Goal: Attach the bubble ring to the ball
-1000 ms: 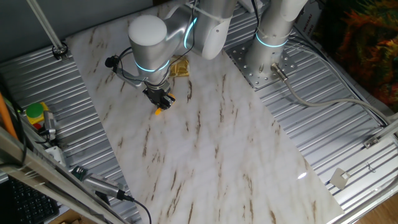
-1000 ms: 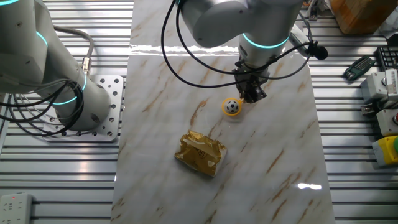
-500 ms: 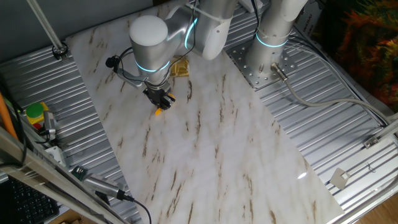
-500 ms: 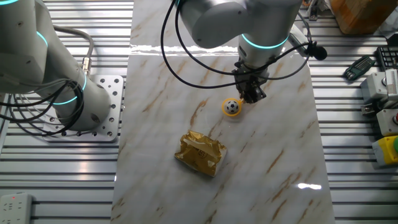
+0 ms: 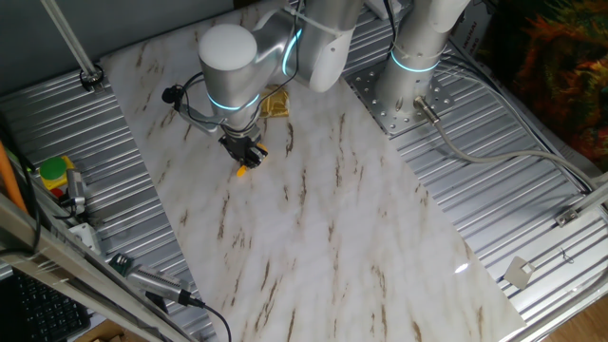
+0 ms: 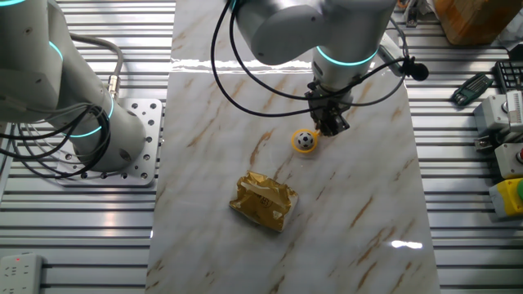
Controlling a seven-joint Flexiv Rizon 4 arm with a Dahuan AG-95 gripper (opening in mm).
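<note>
Nothing much moved since a second ago: gripper, ring and ball unchanged. Black two-finger gripper point(image 6: 330, 126) points straight down at the handle end of the small orange-yellow plastic bubble ring point(image 6: 305, 150); jaws look narrow, pinching the handle. Ring is held just above white marble-pattern tabletop point(image 6: 359, 212), hoop around the tiny black-and-white soccer-style ball point(image 6: 305, 140). Long axis runs from hoop toward gripper. Crumpled golden-yellow foil packet point(image 6: 263, 201) lies well apart, nearer the camera.
</note>
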